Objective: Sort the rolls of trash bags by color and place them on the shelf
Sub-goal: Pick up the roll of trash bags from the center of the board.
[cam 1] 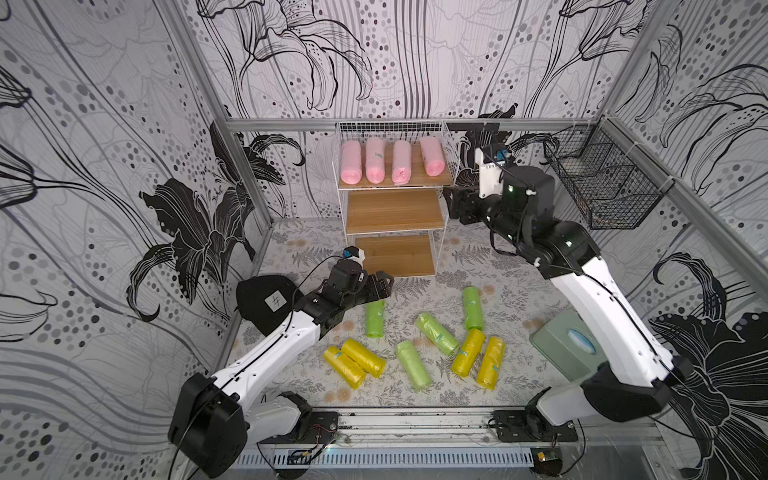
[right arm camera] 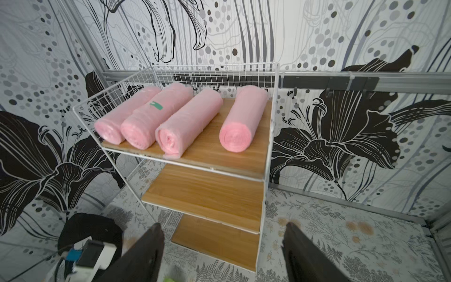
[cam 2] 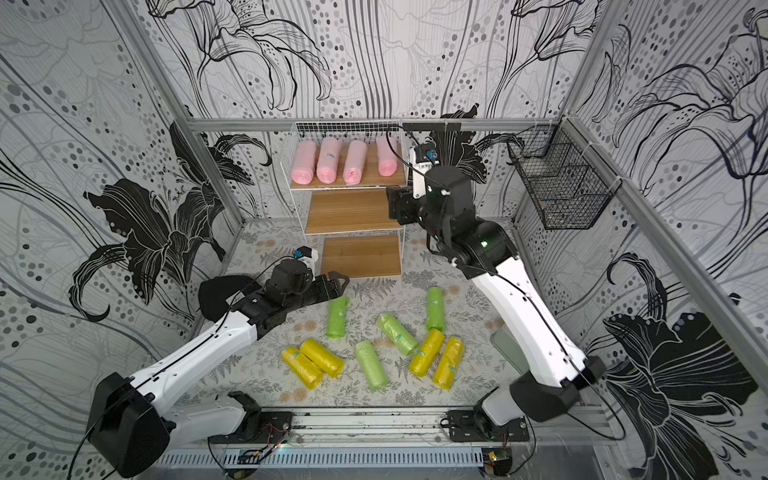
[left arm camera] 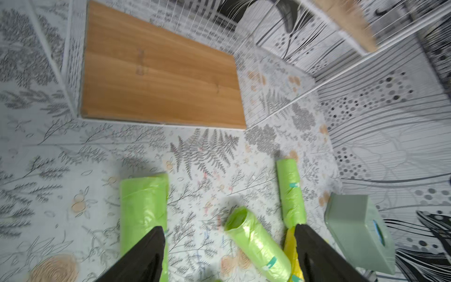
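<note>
Left wrist view, your left gripper (left arm camera: 227,229) spread wide and empty above green rolls (left arm camera: 144,202) on the table (left arm camera: 207,151), your right gripper (right arm camera: 223,225) likewise released facing the shelf (right arm camera: 205,193), four pink rolls (right arm camera: 188,122) on its top board.

White wire-grid shelf (cam 1: 446,143): front open, mesh closes the back and both sides. Top wooden board (right arm camera: 210,138) carries four pink plastic rolls (right arm camera: 188,119); widest gap lies before the rightmost one. Middle board (right arm camera: 207,193) and bottom board (right arm camera: 219,241) bare. Fern-printed tabletop (cam 1: 415,286) just before the shelf open. Nearer the arms' bases, light green rolls (cam 1: 375,319) and yellow rolls (cam 1: 363,357) scattered, narrow lanes between. Grey-green tissue box (cam 1: 567,345) crowds the right edge.
</note>
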